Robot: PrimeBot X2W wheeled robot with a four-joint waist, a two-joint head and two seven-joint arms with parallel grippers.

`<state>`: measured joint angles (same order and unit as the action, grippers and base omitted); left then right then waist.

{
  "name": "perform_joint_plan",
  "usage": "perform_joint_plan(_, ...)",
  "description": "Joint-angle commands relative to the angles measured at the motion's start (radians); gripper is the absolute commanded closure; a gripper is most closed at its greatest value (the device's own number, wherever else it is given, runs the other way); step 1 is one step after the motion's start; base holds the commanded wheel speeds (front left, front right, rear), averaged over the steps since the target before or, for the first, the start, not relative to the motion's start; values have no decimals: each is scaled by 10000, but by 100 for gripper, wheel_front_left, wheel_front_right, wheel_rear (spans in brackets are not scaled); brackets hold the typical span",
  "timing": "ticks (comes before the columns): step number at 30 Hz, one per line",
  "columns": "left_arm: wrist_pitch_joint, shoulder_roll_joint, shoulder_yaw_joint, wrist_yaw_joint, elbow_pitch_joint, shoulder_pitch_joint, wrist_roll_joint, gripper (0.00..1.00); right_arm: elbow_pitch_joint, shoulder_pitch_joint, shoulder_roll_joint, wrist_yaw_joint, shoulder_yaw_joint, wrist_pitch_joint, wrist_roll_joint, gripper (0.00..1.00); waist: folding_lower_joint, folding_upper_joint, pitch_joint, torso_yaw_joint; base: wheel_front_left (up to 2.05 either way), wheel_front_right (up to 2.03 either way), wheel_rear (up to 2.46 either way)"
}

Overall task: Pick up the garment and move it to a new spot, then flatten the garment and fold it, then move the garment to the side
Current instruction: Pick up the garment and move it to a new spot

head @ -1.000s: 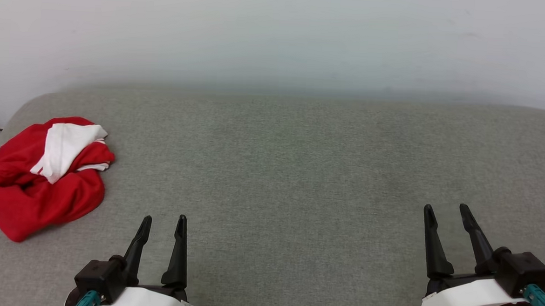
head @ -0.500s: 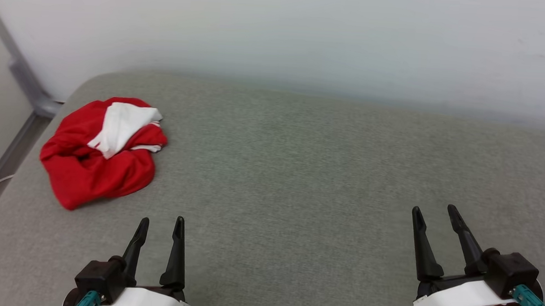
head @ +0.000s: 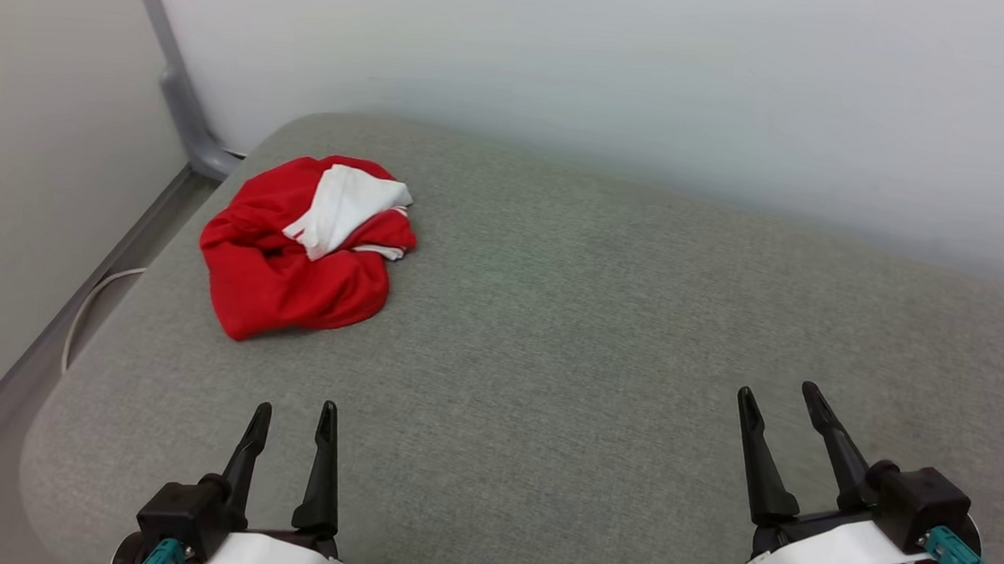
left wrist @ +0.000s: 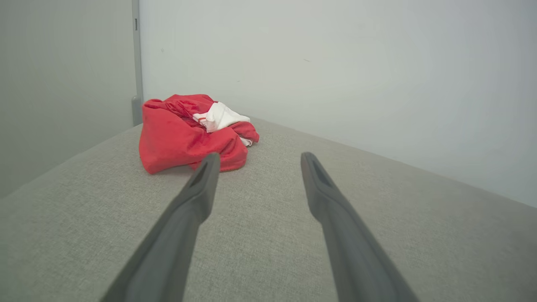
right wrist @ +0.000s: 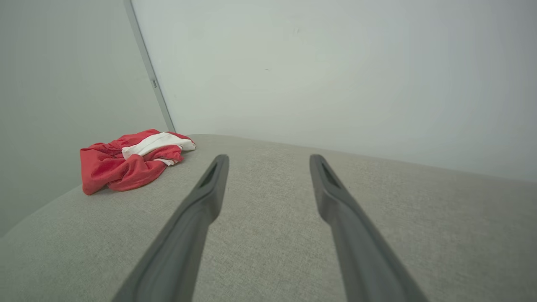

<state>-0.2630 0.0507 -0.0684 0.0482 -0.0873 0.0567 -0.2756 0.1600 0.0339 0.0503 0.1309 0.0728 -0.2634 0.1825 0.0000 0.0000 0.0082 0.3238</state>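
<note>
Two grippers hover low over a grey cushion point(head: 569, 320), both with their fingers spread and nothing between them. The left gripper point(head: 297, 407) sits at the lower left of the head view, its dark fingers pointing up the picture over bare fabric. The right gripper point(head: 777, 389) sits at the lower right, fingers leaning a little to the left, also over bare fabric. The two are well apart from each other.

In the left wrist view the left gripper's tips frame open cushion, and the garment point(left wrist: 180, 138) lies ahead and to the left of them, apart from both fingers. The right wrist view puts it farther off, to the left beyond the fingers.

The garment is a crumpled red heap near the cushion's far left corner, not touching either gripper. A white sleeve point(head: 343, 205) lies bunched across its top, with thin red-and-white striping at the sleeve's edge. No lettering or number can be made out in the folds.

Behind the cushion rises a pale wall point(head: 608, 64). A grey post point(head: 173, 84) runs up the corner just past the garment, and a thin pale cable point(head: 88, 312) loops along the floor beside the cushion's left edge.
</note>
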Motion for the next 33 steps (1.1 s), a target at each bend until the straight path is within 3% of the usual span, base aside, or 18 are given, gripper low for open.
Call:
perform_joint_plan(1,-28,-9,4,36,31,99,92,0,15,-128,-2,-3,32,-21,31,0,0,0,-22,262,0,0,0)
perform_joint_plan(16,-28,-9,-64,156,55,114,185,0,140,-10,-2,-5,243,-21,11,0,0,0,30,496,0,0,0)
perform_joint_plan(22,-28,-11,9,223,121,-119,-60,0,17,170,-2,-5,287,-21,-128,0,0,0,382,199,0,0,0)
perform_joint_plan(28,-28,25,459,500,-276,-1166,-81,0,-310,600,-1,-5,247,-21,-513,0,0,0,1437,-357,0,0,0)
perform_joint_plan(33,326,1187,641,740,-1701,-2968,-98,0,-664,1045,-1,-5,331,-21,-874,0,0,0,2582,-938,0,0,0)
